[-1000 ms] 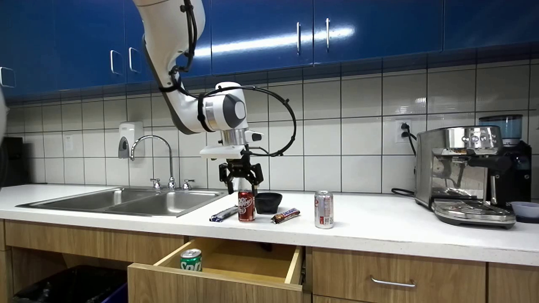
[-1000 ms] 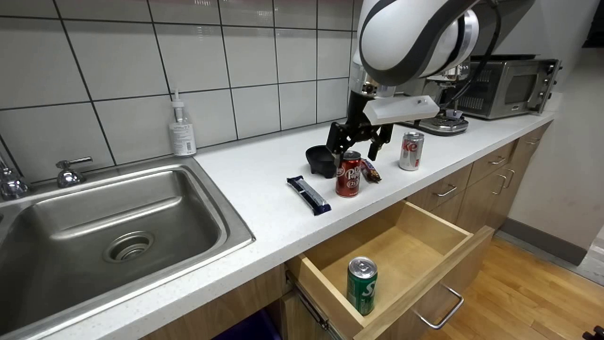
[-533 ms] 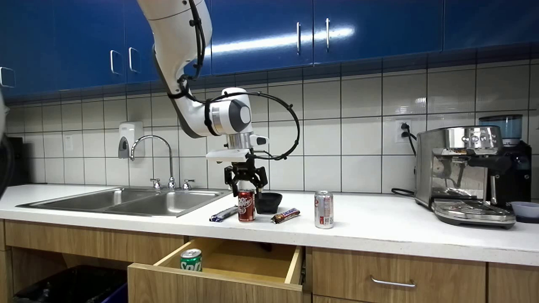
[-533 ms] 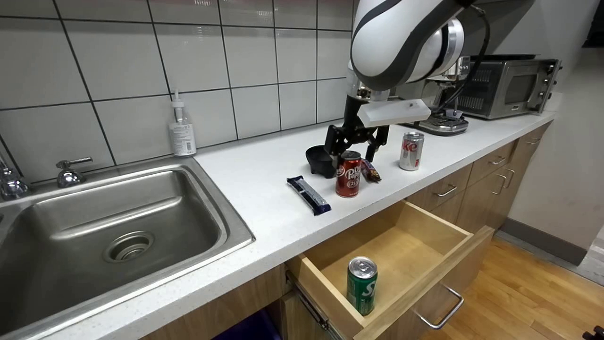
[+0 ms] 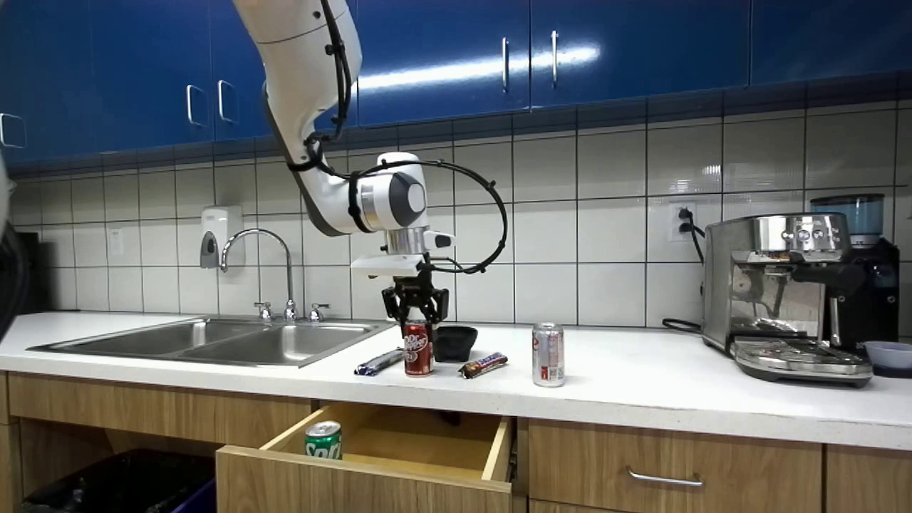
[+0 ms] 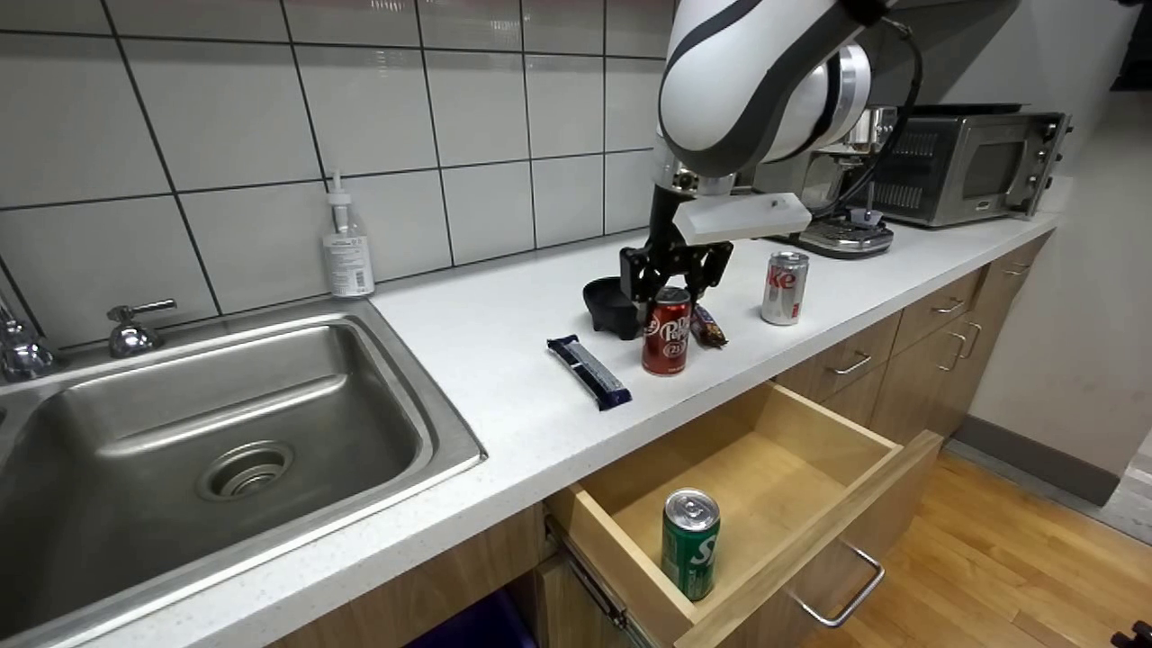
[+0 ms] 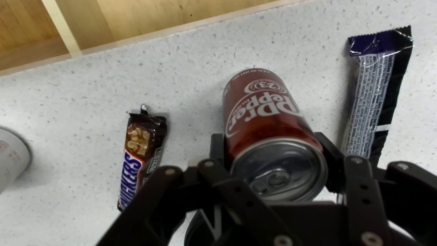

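Note:
My gripper (image 7: 269, 136) has come down over a red Dr Pepper can (image 7: 261, 106), its fingers pressed against both sides near the silver lid. The can stands upright on the white counter in both exterior views, with the gripper (image 5: 418, 326) at its top. Right behind it sits a black bowl (image 6: 612, 310), mostly covered by the gripper in the wrist view. A Snickers bar (image 7: 136, 153) lies to one side of the can, and a dark blue wrapped bar (image 7: 372, 99) to the other. Farther off stands a silver Coke can (image 5: 548, 355).
Below the counter edge, a wooden drawer (image 6: 756, 468) is pulled out with a green Sprite can (image 6: 691, 549) upright inside. A steel sink (image 6: 225, 387), a soap bottle (image 6: 347, 256) and a coffee machine (image 5: 776, 285) stand along the counter.
My gripper has lowered a little and shifted over the Dr Pepper can. Its fingers, wide apart before, have closed onto the can, which has shifted very slightly.

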Available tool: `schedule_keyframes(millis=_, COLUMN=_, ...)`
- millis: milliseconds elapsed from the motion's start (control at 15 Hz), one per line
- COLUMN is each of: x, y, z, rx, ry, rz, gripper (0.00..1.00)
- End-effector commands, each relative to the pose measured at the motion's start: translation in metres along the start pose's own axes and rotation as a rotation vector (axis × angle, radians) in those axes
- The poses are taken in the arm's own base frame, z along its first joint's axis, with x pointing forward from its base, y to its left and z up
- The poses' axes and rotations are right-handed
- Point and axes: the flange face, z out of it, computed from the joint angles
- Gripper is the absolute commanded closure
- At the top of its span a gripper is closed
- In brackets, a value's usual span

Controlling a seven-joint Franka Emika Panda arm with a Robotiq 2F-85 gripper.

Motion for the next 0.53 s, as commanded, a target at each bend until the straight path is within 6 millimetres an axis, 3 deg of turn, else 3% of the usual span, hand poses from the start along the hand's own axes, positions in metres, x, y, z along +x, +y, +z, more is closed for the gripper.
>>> schedule_keyframes(millis=0, x=0.0062, y=-0.0015, z=-0.0017, rx=0.014, ry=-0.006, rz=-0.004, gripper=0.62)
schedule_keyframes(millis=467, x=-0.0033, y=0.0018, z=-0.0108, rx=0.027, ry=-0.007, rz=0.011, gripper=0.62)
